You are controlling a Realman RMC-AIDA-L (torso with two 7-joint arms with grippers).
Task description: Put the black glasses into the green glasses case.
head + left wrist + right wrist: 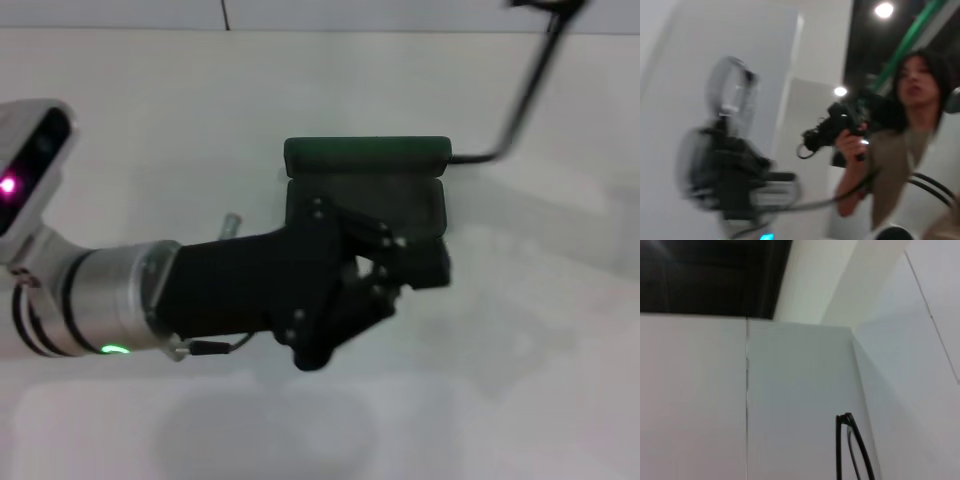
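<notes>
The green glasses case [366,180] lies open on the white table [180,120], its dark green lid [366,151] standing at the far edge above a dark-lined tray. The black glasses [520,100] hang raised off the case's right side, one thin temple arm [468,158] reaching the lid's corner. The left gripper [395,270] hovers over the tray's near edge; its fingers are nearly shut, probably on something thin, though the view is poor.

One green glasses case [366,152], one black glasses [520,105]

A lab or studio: bare white table [300,80], white partition walls [790,390], a camera-holding person [910,125].
</notes>
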